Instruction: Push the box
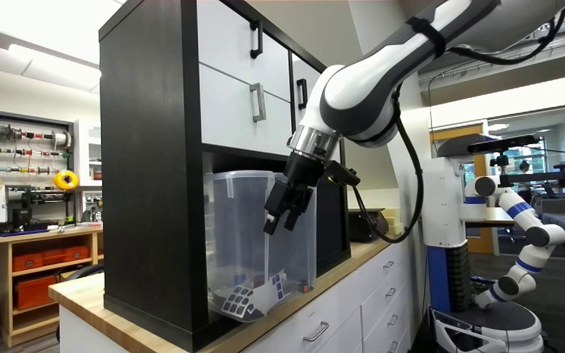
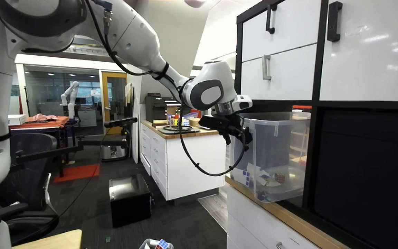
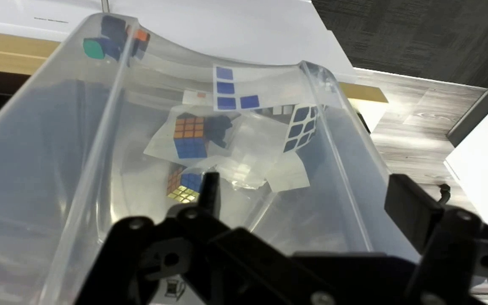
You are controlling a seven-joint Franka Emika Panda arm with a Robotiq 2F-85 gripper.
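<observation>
Jaws spread apart near clear box; box contains puzzle cubes, projects from black cabinet. Contact undetermined.

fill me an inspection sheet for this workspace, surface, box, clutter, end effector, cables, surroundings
Surface: wooden countertop under the dark cabinet.
Job's things: clear box, partly inside the cabinet, jutting out past its front; puzzle cubes and paper sheets inside the box.
Clutter: small items on the far counter; grey container with another puzzle cube, low in an exterior view.
End effector: open, fingers apart, in front of the box; contact unclear.
Cables: black cable hangs in a loop below the arm.
Surroundings: office chair, second robot.
</observation>
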